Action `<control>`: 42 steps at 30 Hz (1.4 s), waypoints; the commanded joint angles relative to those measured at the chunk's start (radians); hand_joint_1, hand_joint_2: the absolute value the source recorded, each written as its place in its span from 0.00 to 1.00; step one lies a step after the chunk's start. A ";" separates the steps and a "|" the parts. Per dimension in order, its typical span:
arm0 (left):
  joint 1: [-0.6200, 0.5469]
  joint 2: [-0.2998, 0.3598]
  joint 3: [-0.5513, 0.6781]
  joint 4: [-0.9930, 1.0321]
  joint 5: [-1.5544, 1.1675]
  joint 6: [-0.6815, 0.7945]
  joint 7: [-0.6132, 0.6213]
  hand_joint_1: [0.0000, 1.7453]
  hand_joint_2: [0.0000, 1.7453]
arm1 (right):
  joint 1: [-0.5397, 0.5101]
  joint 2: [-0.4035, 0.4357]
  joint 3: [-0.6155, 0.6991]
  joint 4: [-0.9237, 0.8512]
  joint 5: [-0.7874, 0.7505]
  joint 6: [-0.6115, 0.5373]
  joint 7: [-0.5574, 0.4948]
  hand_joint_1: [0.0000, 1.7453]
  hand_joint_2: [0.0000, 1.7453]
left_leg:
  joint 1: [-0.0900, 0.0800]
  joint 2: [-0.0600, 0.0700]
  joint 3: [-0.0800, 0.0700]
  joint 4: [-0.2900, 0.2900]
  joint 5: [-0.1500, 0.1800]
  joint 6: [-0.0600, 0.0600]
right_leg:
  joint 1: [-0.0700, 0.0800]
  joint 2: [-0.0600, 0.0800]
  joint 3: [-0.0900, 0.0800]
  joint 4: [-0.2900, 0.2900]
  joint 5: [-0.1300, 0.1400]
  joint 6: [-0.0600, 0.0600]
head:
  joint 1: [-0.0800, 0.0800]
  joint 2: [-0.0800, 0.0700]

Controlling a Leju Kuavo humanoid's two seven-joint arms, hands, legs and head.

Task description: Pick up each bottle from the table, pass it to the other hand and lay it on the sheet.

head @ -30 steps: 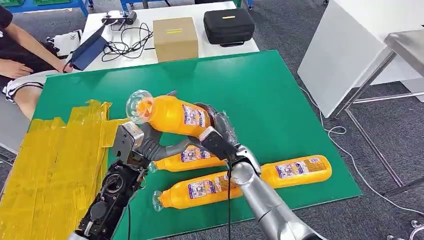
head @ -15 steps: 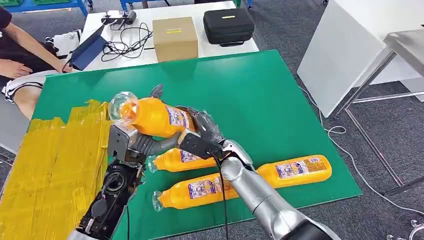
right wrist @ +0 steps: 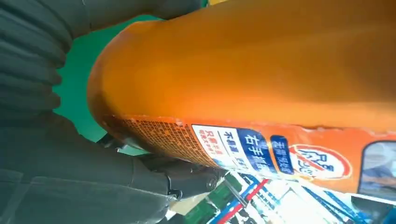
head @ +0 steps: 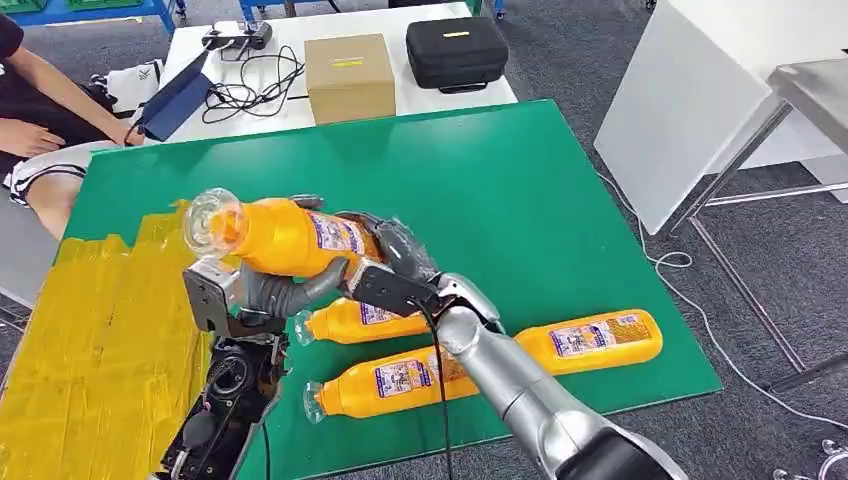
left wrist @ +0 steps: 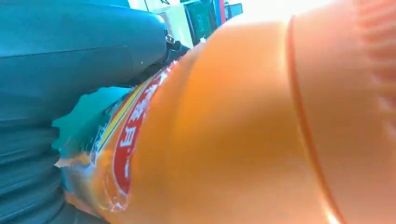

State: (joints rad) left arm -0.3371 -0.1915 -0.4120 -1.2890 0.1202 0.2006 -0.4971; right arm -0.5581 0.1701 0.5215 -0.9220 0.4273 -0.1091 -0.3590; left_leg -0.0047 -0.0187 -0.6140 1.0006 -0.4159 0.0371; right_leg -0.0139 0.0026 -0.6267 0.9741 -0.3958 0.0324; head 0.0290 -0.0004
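An orange bottle (head: 285, 236) with a clear cap hangs tilted above the green table (head: 500, 190), its cap over the edge of the yellow sheet (head: 100, 330). My left hand (head: 272, 288) grips it from below near the middle. My right hand (head: 392, 262) holds its base end. The left wrist view has the bottle (left wrist: 243, 135) pressed against my left hand (left wrist: 70, 60). In the right wrist view the labelled bottle (right wrist: 257, 79) sits inside my right hand (right wrist: 51, 140). Three more orange bottles lie on the green: one (head: 362, 321) under my hands, one (head: 385, 381) nearer, one (head: 595, 341) to the right.
Behind the green table a white table carries a cardboard box (head: 349, 77), a black case (head: 457, 50) and cables (head: 250, 85). A person (head: 30, 110) sits at the far left. A white panel (head: 690, 110) and a metal table leg (head: 740, 150) stand to the right.
Both hands have carried the raised bottle to the left, so its cap now reaches over the yellow sheet. The three lying bottles have not moved.
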 commanded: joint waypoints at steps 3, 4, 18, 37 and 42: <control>-0.045 0.026 0.058 -0.016 0.031 0.025 -0.020 1.00 1.00 | -0.026 -0.069 0.022 0.048 0.012 -0.008 -0.002 0.82 1.00 | 0.001 -0.001 0.003 0.000 -0.001 -0.001 | 0.001 -0.002 0.004 -0.001 -0.001 -0.001 | 0.000 0.000; -0.045 0.027 0.060 -0.018 0.032 0.026 -0.020 1.00 1.00 | -0.029 -0.068 0.018 0.044 0.009 -0.013 -0.004 0.21 1.00 | 0.002 -0.001 0.005 0.000 -0.002 -0.002 | 0.002 -0.002 0.006 -0.001 -0.003 -0.001 | 0.000 0.000; -0.009 0.072 0.087 -0.099 -0.102 0.141 -0.068 1.00 1.00 | 0.094 -0.215 -0.030 -0.306 0.114 -0.137 0.075 0.00 1.00 | 0.001 -0.003 0.005 0.001 -0.003 -0.002 | 0.002 -0.004 0.007 0.000 -0.003 -0.001 | 0.000 0.000; -0.128 0.351 -0.042 0.084 -1.691 0.308 0.916 1.00 1.00 | 0.650 -0.353 -0.378 -0.908 0.406 -0.215 0.188 0.00 1.00 | 0.001 -0.004 0.005 0.000 -0.004 -0.003 | 0.002 -0.005 0.007 0.000 -0.004 -0.002 | -0.001 0.000; -0.193 0.398 -0.119 0.188 -1.691 0.182 1.027 1.00 1.00 | 0.711 -0.333 -0.411 -0.968 0.394 -0.191 0.171 0.00 1.00 | 0.002 -0.004 0.004 0.000 -0.004 -0.003 | 0.003 -0.005 0.005 0.001 -0.005 -0.002 | -0.001 0.000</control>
State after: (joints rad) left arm -0.3883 0.0779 -0.3583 -1.3076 -1.5435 0.4809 0.4453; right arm 0.0058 -0.1800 0.2220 -1.7232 0.8393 -0.3250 -0.1701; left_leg -0.0041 -0.0211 -0.6159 1.0002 -0.4172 0.0364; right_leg -0.0126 0.0007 -0.6279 0.9738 -0.3967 0.0320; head 0.0282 -0.0004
